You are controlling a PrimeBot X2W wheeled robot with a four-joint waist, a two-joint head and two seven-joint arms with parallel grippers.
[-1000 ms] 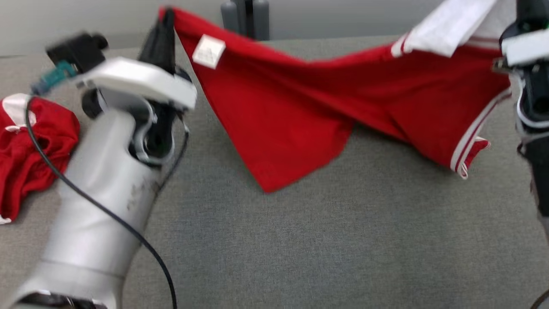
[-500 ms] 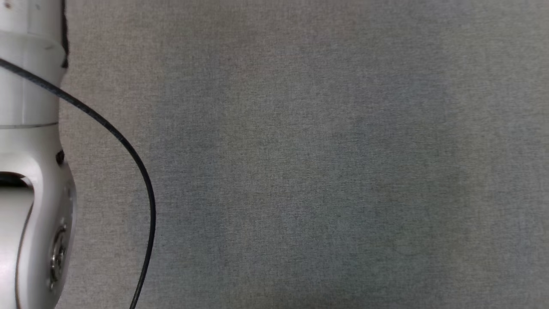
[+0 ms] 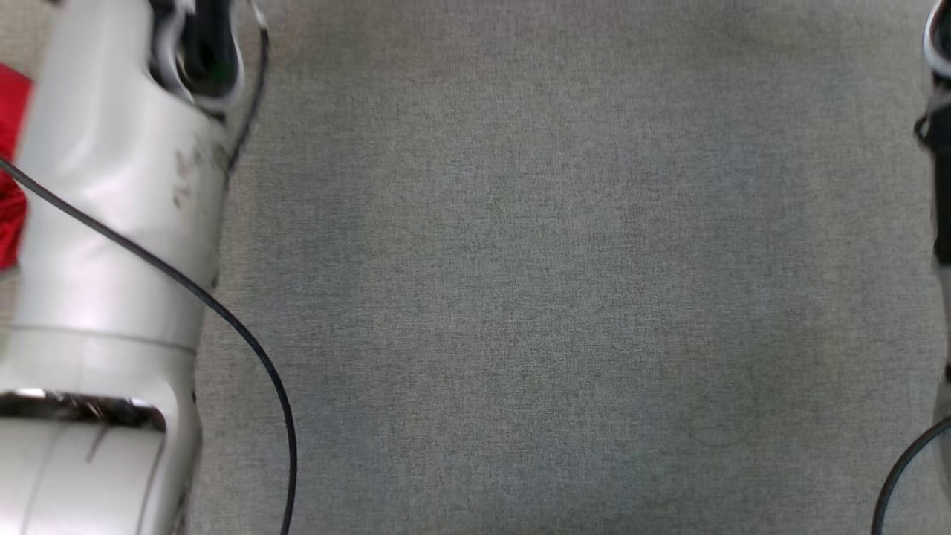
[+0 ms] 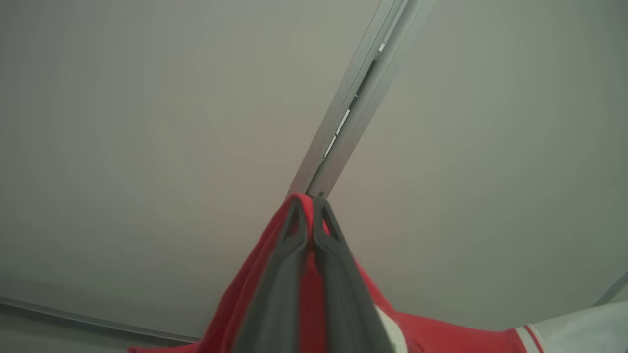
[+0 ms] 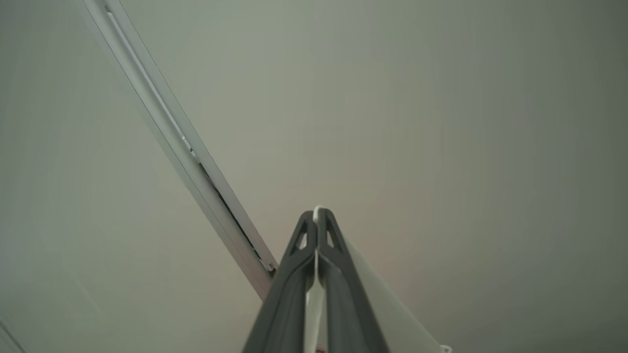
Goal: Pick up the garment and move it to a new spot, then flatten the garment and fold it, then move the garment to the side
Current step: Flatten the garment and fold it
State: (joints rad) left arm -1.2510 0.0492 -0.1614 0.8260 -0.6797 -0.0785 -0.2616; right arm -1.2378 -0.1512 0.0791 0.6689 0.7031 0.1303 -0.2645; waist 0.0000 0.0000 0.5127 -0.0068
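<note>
The left gripper (image 4: 310,198) is closed tight on a red edge of the garment (image 4: 441,336). The red cloth goes over the fingertips and hangs down on both sides of the two dark fingers. Low on the right of the left wrist view, the garment turns white with a thin red stripe. The right gripper (image 5: 318,212) is closed tight too, and it pinches a thin white edge (image 5: 314,294) of cloth between its fingers. More pale cloth spreads away just to the right of those fingers. Behind both grippers there is a plain pale wall (image 4: 147,122) with a long grey rail (image 4: 353,98) running across it. The head view looks down on a grey table (image 3: 557,297). The pale left arm (image 3: 111,223) is at the left side, with a black cable (image 3: 223,319) curving over it. A bit of red fabric (image 3: 11,148) peeks out at the far left edge behind that arm. A small part of the right arm (image 3: 940,148) shows at the right edge.
</note>
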